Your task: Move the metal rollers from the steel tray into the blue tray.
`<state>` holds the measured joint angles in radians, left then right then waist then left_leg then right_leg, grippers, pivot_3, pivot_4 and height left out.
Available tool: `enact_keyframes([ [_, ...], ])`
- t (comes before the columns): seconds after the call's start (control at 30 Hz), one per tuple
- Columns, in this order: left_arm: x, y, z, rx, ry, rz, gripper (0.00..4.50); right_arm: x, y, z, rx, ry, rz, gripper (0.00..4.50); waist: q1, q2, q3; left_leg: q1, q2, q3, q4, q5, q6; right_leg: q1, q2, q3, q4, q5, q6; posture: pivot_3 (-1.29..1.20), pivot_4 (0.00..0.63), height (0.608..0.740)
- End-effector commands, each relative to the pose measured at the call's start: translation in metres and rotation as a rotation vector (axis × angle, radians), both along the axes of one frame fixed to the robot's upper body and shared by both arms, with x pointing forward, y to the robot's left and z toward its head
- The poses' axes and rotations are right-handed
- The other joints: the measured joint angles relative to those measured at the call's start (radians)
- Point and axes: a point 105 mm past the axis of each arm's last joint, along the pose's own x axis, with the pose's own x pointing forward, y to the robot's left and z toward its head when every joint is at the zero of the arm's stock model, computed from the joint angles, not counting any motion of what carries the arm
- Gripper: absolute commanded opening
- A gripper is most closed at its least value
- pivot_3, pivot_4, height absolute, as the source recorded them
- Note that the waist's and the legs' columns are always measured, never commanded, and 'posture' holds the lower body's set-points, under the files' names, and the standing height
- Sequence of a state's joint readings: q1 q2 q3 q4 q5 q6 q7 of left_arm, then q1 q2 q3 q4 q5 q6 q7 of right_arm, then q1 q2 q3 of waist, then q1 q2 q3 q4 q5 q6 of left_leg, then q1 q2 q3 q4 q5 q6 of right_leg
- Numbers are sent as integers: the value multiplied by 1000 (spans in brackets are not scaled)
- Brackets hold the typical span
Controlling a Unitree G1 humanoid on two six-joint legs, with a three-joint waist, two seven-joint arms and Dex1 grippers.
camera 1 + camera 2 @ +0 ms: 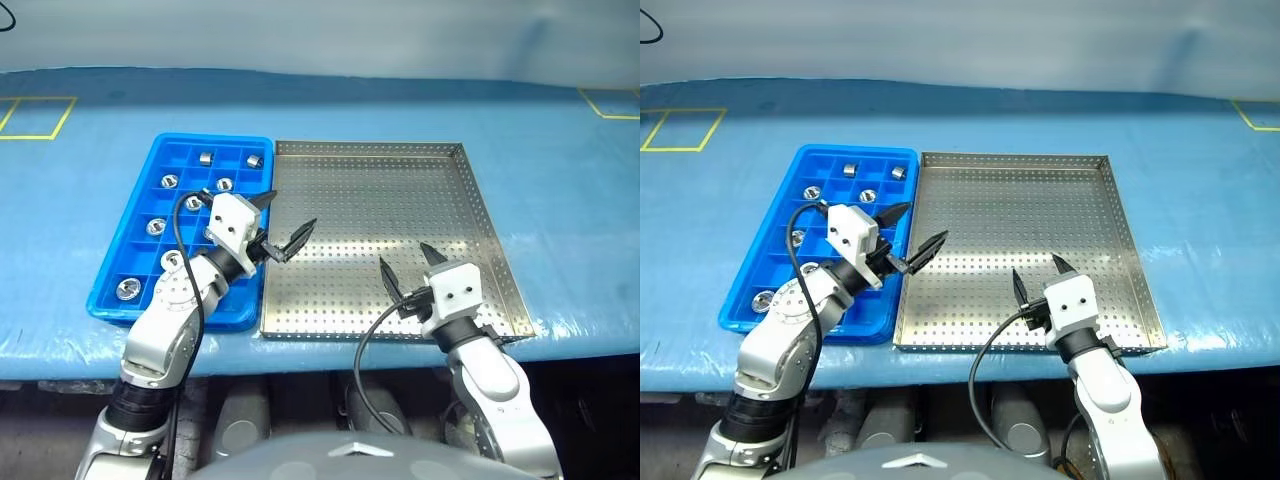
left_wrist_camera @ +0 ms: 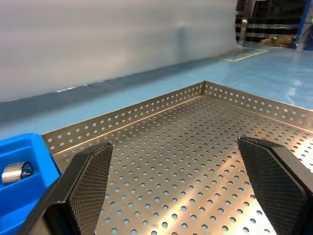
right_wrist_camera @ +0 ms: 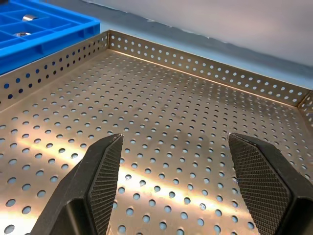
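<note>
Both hands, the left hand (image 1: pixel 283 224) wide open and right hand part open, hang empty over the bare steel tray (image 1: pixel 470 195), all rollers (image 1: pixel 206 158) already sitting in the blue tray (image 1: pixel 150 160) at nine o'clock, so the risk I see is a sweep knocking that tray.

The setting is an industrial workshop or factory test station. A long counter (image 1: pixel 560 200) is covered with a blue sheet, with yellow taped rectangles (image 1: pixel 35 117) marking zones on its surface. A perforated steel tray (image 1: pixel 490 240) and a blue tray (image 1: pixel 160 150) with square compartments holding metal rollers (image 1: pixel 205 158) are parts-handling equipment typical of a production floor. In the left wrist view, dark storage racking (image 2: pixel 274 22) stands in the background beyond a plain pale wall (image 2: pixel 112 34).
</note>
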<state>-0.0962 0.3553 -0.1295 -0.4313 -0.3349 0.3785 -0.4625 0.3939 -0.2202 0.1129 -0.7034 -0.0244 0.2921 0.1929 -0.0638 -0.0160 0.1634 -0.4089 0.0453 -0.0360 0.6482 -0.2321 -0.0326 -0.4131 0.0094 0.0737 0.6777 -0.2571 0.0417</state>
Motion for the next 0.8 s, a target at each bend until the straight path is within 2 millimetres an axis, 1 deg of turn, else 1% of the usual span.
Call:
enact_keyframes([
  [0.03, -13, -5, 3, -24, -19, -102, 4500, -5, 5, 15, 16, -68, 19, 3634, -3, 0, 0, 0, 0, 0, 0, 0, 0, 0, 0, 0, 0, 0, 0, -78, 150, 740],
  [0.13, -23, -3, -1, -18, 18, -174, 4500, -8, 10, 9, 31, -20, 63, 3634, -5, 0, 0, 0, 0, 1, 1, 0, 0, 0, 0, 1, 0, 0, 0, -69, 150, 740],
  [0.27, -23, 10, -4, 40, 13, -137, 4500, -10, 16, 6, 37, 17, 134, 3634, -2, 0, 0, 0, 0, 0, 1, 0, 0, 0, 0, 1, 0, 0, 0, -40, 150, 740],
  [0.4, -18, 28, -7, 108, -10, -39, 4500, -8, 20, 6, 42, 44, 189, 3634, 2, 0, 0, 0, 0, 0, 1, 0, 0, 0, 0, 0, 0, 0, 0, -15, 150, 740],
  [0.47, -20, 30, -8, 107, 7, -33, 4500, -6, 23, 10, 24, 0, 216, 3634, 5, 0, 0, 0, 0, 0, 1, 0, 0, 0, 0, 1, 0, 0, 0, 2, 150, 740],
  [0.6, -28, 31, -9, 100, 40, -65, 4500, -4, 29, 8, 34, 12, 264, 3634, 15, 0, 0, 0, 0, 0, 0, 0, 0, 0, 0, 0, 0, 0, 0, 29, 150, 740],
  [0.67, -30, 32, -9, 113, 33, -63, 4500, -4, 33, 11, 64, 5, 282, 3634, 21, 0, 0, 0, 0, 0, 0, 0, 0, 0, 0, 0, 0, 0, 0, 31, 150, 740],
  [0.8, -32, 34, -6, 104, 36, -55, 4500, -2, 33, 10, 60, 9, 282, 3634, 31, 0, 0, 0, 0, 0, 0, 0, 0, 0, 0, 0, 0, 0, 0, 49, 150, 740],
])
